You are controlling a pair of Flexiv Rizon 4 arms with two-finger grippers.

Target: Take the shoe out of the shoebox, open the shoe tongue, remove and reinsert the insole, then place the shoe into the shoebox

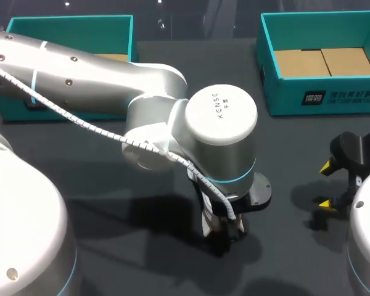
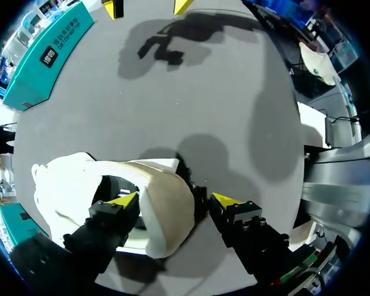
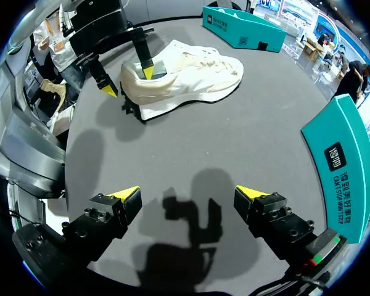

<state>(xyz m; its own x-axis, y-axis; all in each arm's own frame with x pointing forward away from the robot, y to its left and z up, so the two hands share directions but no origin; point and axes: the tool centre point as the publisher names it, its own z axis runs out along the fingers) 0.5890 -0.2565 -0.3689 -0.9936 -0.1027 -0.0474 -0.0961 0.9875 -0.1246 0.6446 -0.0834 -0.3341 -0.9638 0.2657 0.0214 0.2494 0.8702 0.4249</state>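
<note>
A white shoe (image 3: 185, 74) lies on its sole on the dark table, outside both boxes. My left gripper (image 2: 172, 200) straddles its heel. One yellow-tipped finger (image 2: 123, 200) is down inside the shoe opening, and the other finger (image 2: 225, 201) stands just outside the heel wall with a small gap, so the gripper is open. In the head view the left arm hides most of the shoe, and only a bit of it shows at the left gripper (image 1: 223, 225) pointing down. My right gripper (image 3: 188, 197) hovers open and empty over bare table, well away from the shoe, and sits at the right side (image 1: 328, 185).
Two teal shoeboxes stand at the back: one at the left (image 1: 71, 24), partly behind my left arm, and one at the right (image 1: 320, 98) with a cardboard floor. The right box's side (image 3: 351, 160) is close beside my right gripper.
</note>
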